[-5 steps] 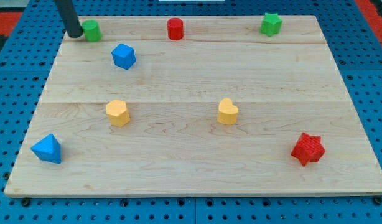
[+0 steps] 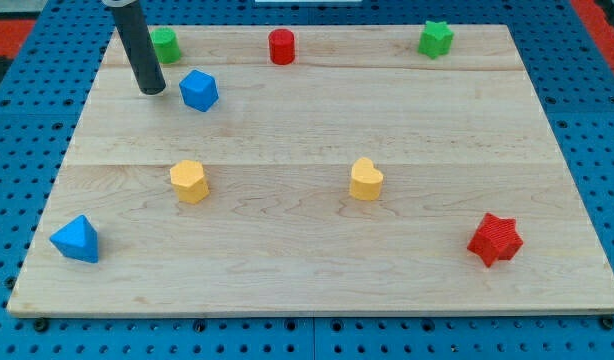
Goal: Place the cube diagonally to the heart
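The blue cube [image 2: 199, 90] sits near the board's upper left. The yellow heart [image 2: 365, 179] lies right of the board's middle, well below and to the right of the cube. My tip [image 2: 152, 90] rests on the board just left of the blue cube, with a small gap between them. The rod rises up and to the left from there and hides part of the green block [image 2: 166, 44] behind it.
A red cylinder [image 2: 281, 46] and a green star [image 2: 436, 39] stand along the top edge. A yellow hexagonal block [image 2: 189, 181] lies left of centre, a blue pyramid-like block [image 2: 76, 239] at the lower left, and a red star [image 2: 495, 239] at the lower right.
My tip has moved down and right, from the left of the green block to the left of the blue cube. The green block has shifted slightly right.
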You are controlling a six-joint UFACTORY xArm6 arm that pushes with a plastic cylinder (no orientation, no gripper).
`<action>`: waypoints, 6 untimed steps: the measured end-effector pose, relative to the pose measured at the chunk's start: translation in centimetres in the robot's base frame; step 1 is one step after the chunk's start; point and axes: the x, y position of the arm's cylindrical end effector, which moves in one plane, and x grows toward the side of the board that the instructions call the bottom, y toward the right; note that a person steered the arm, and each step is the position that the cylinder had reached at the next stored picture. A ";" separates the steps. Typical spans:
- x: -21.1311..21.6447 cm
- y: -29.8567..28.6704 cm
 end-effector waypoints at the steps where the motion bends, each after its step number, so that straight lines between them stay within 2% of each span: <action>1: 0.0 -0.2; 2: 0.0 -0.2; 3: 0.0 2.2; 4: -0.8 7.2; 5: -1.0 8.6; 6: 2.4 8.3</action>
